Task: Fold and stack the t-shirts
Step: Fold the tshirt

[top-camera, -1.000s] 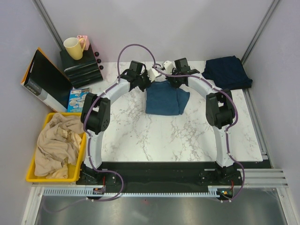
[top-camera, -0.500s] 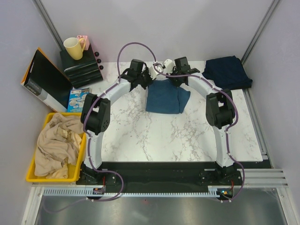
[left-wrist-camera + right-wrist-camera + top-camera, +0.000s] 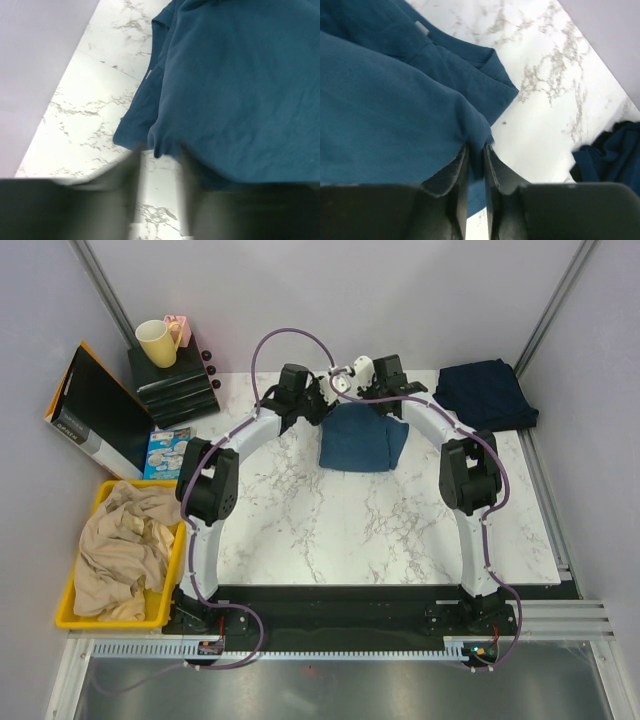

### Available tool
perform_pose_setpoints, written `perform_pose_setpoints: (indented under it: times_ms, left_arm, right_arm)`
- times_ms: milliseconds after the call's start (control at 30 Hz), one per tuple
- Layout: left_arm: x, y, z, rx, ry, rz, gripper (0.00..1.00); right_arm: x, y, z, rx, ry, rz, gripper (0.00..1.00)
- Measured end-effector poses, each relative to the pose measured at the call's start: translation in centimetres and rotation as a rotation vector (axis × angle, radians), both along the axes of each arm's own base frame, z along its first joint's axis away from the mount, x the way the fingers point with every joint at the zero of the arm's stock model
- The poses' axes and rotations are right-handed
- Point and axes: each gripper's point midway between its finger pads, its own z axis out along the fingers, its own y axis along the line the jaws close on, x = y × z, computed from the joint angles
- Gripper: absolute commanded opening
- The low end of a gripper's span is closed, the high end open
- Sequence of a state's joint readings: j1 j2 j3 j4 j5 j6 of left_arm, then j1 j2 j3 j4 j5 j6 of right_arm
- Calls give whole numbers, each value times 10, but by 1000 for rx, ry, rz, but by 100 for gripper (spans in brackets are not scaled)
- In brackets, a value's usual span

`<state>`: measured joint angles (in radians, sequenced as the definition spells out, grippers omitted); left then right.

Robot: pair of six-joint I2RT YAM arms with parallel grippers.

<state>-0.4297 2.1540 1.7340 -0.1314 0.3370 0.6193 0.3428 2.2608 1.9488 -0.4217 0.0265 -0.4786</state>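
Look from the top view, where 12 o'clock is the far wall and 6 o'clock is the arm bases.

The blue shirt [image 3: 362,440] lies on the table [image 3: 300,530], far from the bases and near the middle. Its far edge runs from 9 to 3 o'clock, and both grippers are on that edge. The rest of the cloth lies from them toward 6 o'clock.

Your right gripper [image 3: 476,156] is almost closed and pinches the edge of the blue shirt near its 3 o'clock end. Your left gripper [image 3: 159,159] is at the 9 o'clock end. A bit of cloth sits at its tips, but the gripper is opening, so it is not gripping.

The navy shirt [image 3: 485,392] sits in the far right corner, already in a neat bundle. It is at about 2 o'clock from the blue shirt and not touching it. Your right arm is the nearer one to it.

I think this is what matters next. To stack the shirts, the blue one has to travel toward 2 o'clock, so the right gripper would lead and the left would follow.
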Motion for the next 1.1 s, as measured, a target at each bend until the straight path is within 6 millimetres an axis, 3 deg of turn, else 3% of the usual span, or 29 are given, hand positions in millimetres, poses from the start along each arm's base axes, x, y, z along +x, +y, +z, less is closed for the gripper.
perform_pose_setpoints:
  times_ms: [33,67,133,167,300,400,467,500,533,600,767,967,1100]
  left_arm:
    - [4,-1,-1,-1,-8,8,69]
    - [8,-2,-4,3,-17,12,79]
    - [14,-4,-9,13,-31,30,83]
    - [16,-5,-13,18,-35,38,86]
    - [19,0,-30,69,-46,102,89]
    - [18,10,-43,93,-68,152,89]
    - [15,20,-52,113,-76,187,90]
    - [12,27,-55,130,-82,213,90]
    - [10,33,-56,142,-92,237,90]
    - [8,43,-49,164,-120,287,90]
    - [-2,73,-10,191,-204,412,94]
    - [-27,100,56,168,-303,484,93]
    - [-51,113,74,185,-298,476,93]
  right_arm:
    - [2,-4,1,-15,-9,-16,48]
    - [3,-7,1,-20,-14,-33,51]
    - [6,-16,1,-48,-30,-66,57]
    - [6,-20,-1,-61,-32,-80,65]
    - [9,-37,-12,-112,-38,-144,68]
    - [9,-42,-17,-134,-39,-169,64]
    - [7,-42,-20,-136,-33,-172,44]
    - [7,-41,-21,-131,-30,-170,18]
    - [7,-38,-21,-115,-27,-162,8]
    - [6,-29,-23,-75,-14,-130,0]
    - [-9,-2,-27,42,84,6,0]
    - [-19,35,-9,226,137,159,0]
    - [-14,70,4,432,180,271,0]
